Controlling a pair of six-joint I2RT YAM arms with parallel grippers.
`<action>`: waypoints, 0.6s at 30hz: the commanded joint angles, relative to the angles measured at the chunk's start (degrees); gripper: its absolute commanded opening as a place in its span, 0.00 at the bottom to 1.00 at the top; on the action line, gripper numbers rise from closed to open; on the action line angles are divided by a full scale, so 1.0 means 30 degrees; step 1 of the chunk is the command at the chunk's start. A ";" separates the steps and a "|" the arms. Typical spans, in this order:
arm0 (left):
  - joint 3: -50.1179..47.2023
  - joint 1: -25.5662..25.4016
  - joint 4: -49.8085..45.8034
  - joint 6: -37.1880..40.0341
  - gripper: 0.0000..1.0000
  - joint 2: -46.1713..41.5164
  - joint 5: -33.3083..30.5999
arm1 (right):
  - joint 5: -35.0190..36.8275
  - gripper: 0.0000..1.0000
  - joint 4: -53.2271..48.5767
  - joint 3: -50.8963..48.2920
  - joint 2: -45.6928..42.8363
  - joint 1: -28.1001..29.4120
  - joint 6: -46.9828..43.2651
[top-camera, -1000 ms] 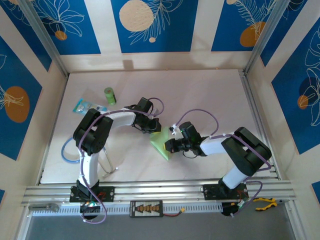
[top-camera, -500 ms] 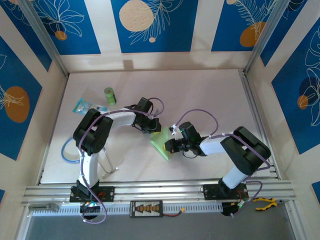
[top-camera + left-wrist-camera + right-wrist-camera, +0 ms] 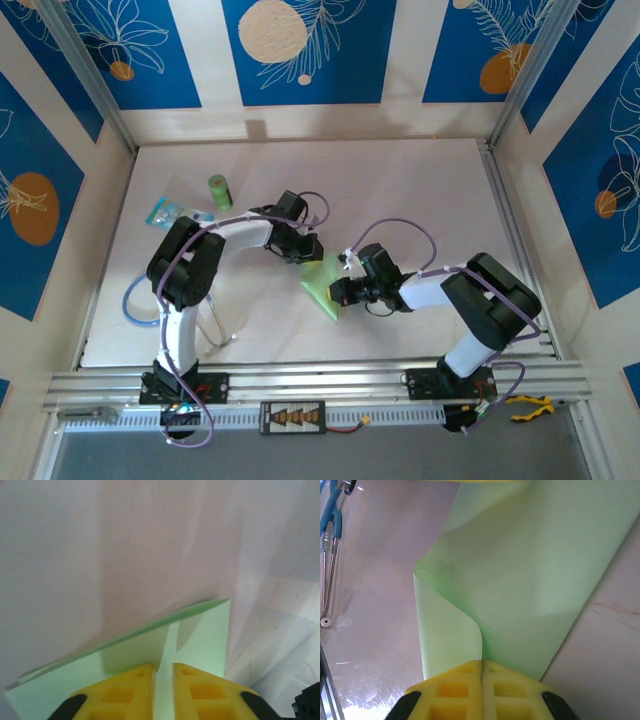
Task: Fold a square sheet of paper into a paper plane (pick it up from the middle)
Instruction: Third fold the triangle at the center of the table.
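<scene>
Top view, far left: blue cable (image 3: 130, 300) loops at the table's (image 3: 420, 190) 8 o'clock edge. Clear blue-printed packet (image 3: 165, 212) lies flat at about 10 o'clock, and a small green cylinder (image 3: 219, 192) stands just beside it at its 1 o'clock, apart from it. Left arm curves in from 7 o'clock toward the middle, and the left gripper (image 3: 307, 252) sits at the 11 o'clock edge of the paper sheet (image 3: 318, 285). In the left wrist view the left gripper (image 3: 163, 667) has its yellow fingers (image 3: 125, 690) a narrow slit apart, barely open, with pale green showing through the gap. Can't tell if the fingers touch the sheet, and nothing is clearly pinched. The paper sheet (image 3: 200, 635) here shows one raised, straight folded edge running from 8 o'clock up to 2 o'clock. The sheet lies just toward 6 o'clock of table centre, between the two grippers, and looks like a rough triangle from above. Right gripper (image 3: 337, 293) is at the sheet's 4 o'clock side. In the right wrist view the right gripper (image 3: 481, 664) has its fingers (image 3: 455, 690) pressed fully together, clamped on a curled-over edge of the paper sheet (image 3: 535, 580), the flap rolling into the seam between the fingers. Far right, at 5 o'clock off the table, a yellow-handled tool (image 3: 530, 405) lies on the frame rail.
</scene>
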 commanded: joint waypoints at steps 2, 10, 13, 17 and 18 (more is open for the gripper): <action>0.0989 0.0062 -0.1432 0.0267 0.22 -0.1171 -0.0950 | 0.0709 0.00 -0.0522 -0.0034 0.0296 -0.0099 0.0072; -0.3101 0.0003 0.2033 -0.1787 0.18 -0.5092 -0.0383 | 0.0620 0.00 -0.0454 0.0122 0.0539 -0.0096 0.0154; -0.5720 -0.0141 0.4241 -0.3108 0.10 -0.6777 0.0428 | 0.0649 0.00 -0.0491 0.0154 0.0540 -0.0099 0.0201; -0.9577 -0.0689 0.8852 -0.6333 0.03 -0.8517 0.1316 | 0.0736 0.00 -0.0453 0.0155 0.0620 -0.0099 0.0357; -1.0420 -0.0956 1.0220 -0.7256 0.02 -0.8830 0.1378 | 0.0744 0.00 -0.0437 0.0141 0.0655 -0.0099 0.0413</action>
